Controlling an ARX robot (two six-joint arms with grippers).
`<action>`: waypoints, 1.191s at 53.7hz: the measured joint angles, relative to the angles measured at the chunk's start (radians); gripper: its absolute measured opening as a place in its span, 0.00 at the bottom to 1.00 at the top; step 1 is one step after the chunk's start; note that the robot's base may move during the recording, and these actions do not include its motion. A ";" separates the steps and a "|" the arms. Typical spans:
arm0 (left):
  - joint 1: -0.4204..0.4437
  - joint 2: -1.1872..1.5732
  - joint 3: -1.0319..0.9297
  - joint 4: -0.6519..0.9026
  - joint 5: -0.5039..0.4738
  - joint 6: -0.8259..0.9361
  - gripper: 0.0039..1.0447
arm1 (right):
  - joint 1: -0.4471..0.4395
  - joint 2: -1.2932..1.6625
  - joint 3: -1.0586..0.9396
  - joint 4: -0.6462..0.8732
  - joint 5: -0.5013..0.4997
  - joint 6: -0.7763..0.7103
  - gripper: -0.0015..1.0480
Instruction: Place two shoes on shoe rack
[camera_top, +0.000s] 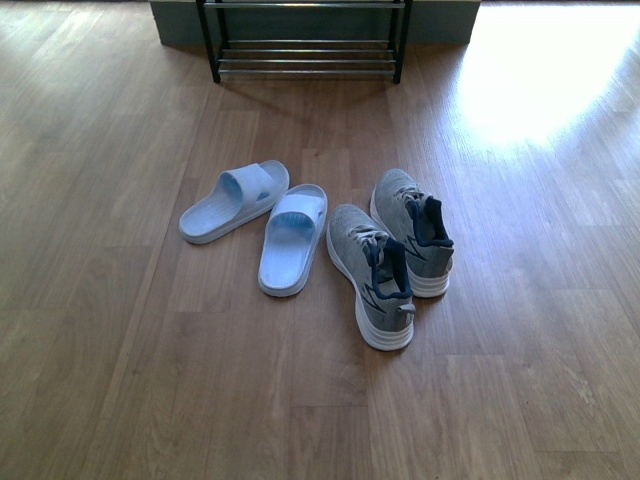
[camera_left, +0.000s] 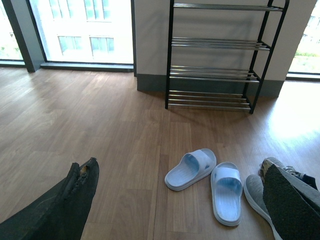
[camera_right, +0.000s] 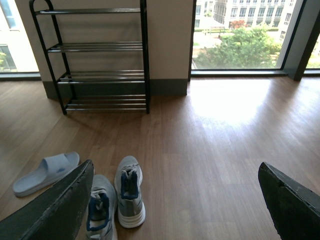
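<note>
Left fingers (camera_left: 70, 200) and right fingers (camera_right: 55, 205) are spread open; the close-set grey sneakers (camera_top: 372, 270) may be jostled when gripped.

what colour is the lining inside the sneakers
Navy blue lining inside the grey sneakers; it shows best in the front view.

Light: bright daylight, which we trace to the windows (camera_right: 240, 35) on the far wall, either side of the shoe rack (camera_left: 212, 55).
Glare: a blown-out white patch on the wooden floor (camera_top: 540, 80), far right.
Shadows: soft; we note one spreading nearward from the rack's foot and faint ones beside the sneakers (camera_top: 385, 270).
Sharpness: front view soft and slightly grainy, wrist views crisper.
Exposure: left window washed out.
Distortion: rack uprights lean in the wrist views.
</note>
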 joint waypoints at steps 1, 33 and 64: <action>0.000 0.000 0.000 0.000 0.000 0.000 0.91 | 0.000 0.000 0.000 0.000 0.000 0.000 0.91; 0.000 0.000 0.000 0.000 0.000 0.000 0.91 | 0.000 0.000 0.000 0.000 0.000 0.000 0.91; 0.000 0.000 0.000 0.000 0.000 0.000 0.91 | 0.000 0.000 0.000 0.000 0.000 0.000 0.91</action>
